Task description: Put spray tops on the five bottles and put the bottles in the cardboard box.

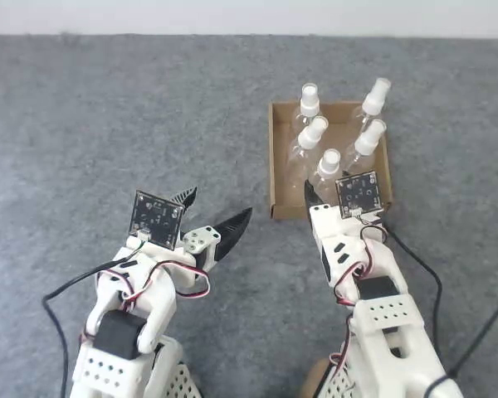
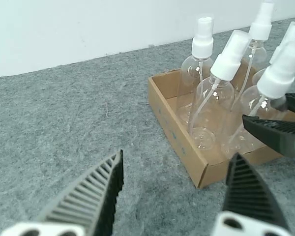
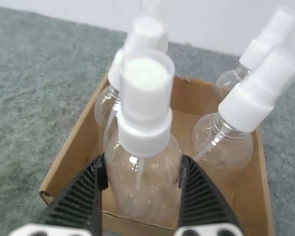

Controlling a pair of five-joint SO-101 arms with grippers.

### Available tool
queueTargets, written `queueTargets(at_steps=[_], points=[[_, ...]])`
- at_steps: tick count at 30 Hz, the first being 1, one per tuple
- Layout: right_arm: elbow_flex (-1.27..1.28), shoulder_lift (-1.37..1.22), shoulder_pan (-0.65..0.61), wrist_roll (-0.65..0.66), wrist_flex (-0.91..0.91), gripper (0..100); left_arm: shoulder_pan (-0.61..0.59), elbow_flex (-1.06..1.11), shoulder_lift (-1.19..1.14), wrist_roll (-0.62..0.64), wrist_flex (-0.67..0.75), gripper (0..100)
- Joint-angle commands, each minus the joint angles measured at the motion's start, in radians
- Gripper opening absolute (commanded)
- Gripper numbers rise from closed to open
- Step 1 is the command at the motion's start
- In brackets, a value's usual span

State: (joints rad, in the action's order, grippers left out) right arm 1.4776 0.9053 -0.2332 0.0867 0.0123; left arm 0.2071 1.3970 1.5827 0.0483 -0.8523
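**At the box's near wall: bottle 5 goes in**

Nearest, over the grey bench (image 1: 108,108), the left pincer (image 1: 220,203) hangs with its jaws wide apart and holds nothing, clear of the cardboard box (image 1: 274,157). Beyond it, the right pincer (image 3: 142,162) is clamped on the front bottle (image 3: 142,196). This bottle stands upright just inside the box's near wall, spray top (image 3: 145,98) on. Behind it, 4 more capped bottles (image 1: 311,139) stand in the box. This looks like the final placement. Next, the right pincer should part its jaws and draw back without nudging the neighbours.
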Motion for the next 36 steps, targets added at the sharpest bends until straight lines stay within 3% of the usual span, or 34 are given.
queueTargets(at_steps=[1, 29, 36], points=[[-0.091, 0.027, -0.002, 0.012, 0.104, 0.6, 0.000, -0.004, -0.009, 0.002, 0.023, 31], [-0.163, -0.102, 0.004, 0.011, 0.101, 1.0, 0.000, -0.004, -0.008, 0.003, 0.023, 31], [-0.163, -0.101, -0.001, -0.041, 0.111, 16.2, 0.000, -0.004, -0.008, 0.003, 0.023, 31]])
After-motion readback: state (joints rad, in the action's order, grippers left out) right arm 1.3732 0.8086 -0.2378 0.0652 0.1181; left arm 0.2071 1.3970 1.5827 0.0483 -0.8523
